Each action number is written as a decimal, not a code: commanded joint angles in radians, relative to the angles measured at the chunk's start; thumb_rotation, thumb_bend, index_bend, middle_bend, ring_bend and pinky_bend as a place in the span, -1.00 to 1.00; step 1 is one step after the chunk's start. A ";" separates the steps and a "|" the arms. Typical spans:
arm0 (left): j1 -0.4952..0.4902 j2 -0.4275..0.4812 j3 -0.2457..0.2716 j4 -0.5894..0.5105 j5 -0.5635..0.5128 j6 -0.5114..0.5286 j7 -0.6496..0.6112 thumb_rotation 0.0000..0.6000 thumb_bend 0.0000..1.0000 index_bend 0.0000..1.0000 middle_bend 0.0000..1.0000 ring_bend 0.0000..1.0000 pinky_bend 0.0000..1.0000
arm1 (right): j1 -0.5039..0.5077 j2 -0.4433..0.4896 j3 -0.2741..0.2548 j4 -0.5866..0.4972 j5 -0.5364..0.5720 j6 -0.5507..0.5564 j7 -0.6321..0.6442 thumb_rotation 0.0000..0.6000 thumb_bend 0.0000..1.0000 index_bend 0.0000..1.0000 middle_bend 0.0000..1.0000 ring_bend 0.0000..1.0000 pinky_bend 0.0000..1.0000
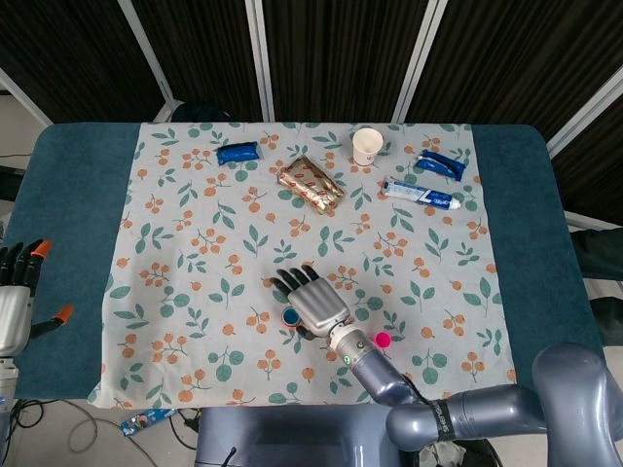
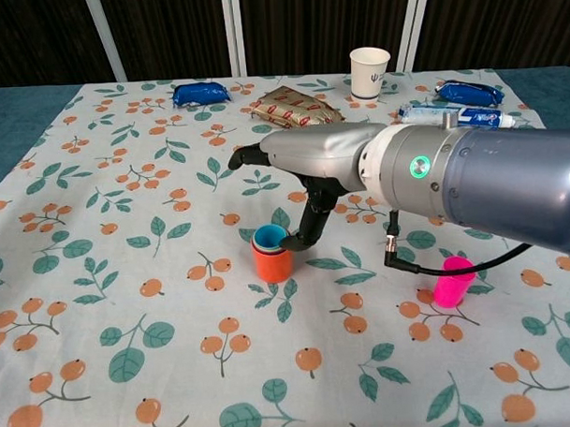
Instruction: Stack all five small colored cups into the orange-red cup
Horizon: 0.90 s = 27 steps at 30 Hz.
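Observation:
The orange-red cup (image 2: 273, 263) stands upright on the floral cloth at centre. A blue cup (image 2: 269, 237) sits nested inside it with only its rim showing, and from above the blue cup (image 1: 290, 315) shows as a ring. My right hand (image 2: 311, 156) hovers over the stack with its fingers spread, one fingertip (image 2: 300, 239) down beside the blue rim, holding nothing. In the head view the right hand (image 1: 313, 300) partly covers the stack. A pink cup (image 2: 453, 281) stands alone to the right, also seen as the pink cup (image 1: 384, 340). My left hand (image 1: 19, 292) rests open at the far left, off the cloth.
At the back stand a white paper cup (image 2: 370, 72), a blue packet (image 2: 200, 93), a gold-red snack pack (image 2: 295, 105), a toothpaste tube (image 2: 455, 119) and another blue packet (image 2: 468, 93). The tablecloth (image 2: 100, 276) ends near the front edge.

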 commanded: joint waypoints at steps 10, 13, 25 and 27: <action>0.004 0.001 0.000 -0.009 0.009 0.010 0.010 1.00 -0.68 -0.85 -0.89 -1.00 -0.94 | -0.134 0.277 -0.096 -0.238 -0.166 0.140 0.029 1.00 -0.25 -0.62 -0.94 -0.90 -0.82; 0.004 -0.001 0.002 -0.012 0.012 0.012 0.017 1.00 -0.68 -0.85 -0.89 -1.00 -0.94 | -0.179 0.332 -0.152 -0.276 -0.229 0.150 0.050 1.00 -0.25 -0.61 -0.94 -0.90 -0.82; 0.007 -0.006 0.001 -0.018 0.015 0.019 0.032 1.00 -0.68 -0.85 -0.89 -1.00 -0.94 | -0.312 0.271 -0.281 -0.193 -0.471 0.151 0.166 1.00 -0.25 -0.50 -0.94 -0.90 -0.82; 0.007 -0.005 0.000 -0.016 0.014 0.018 0.029 1.00 -0.68 -0.85 -0.89 -1.00 -0.94 | -0.322 0.255 -0.283 -0.174 -0.475 0.151 0.168 1.00 -0.25 -0.48 -0.94 -0.90 -0.82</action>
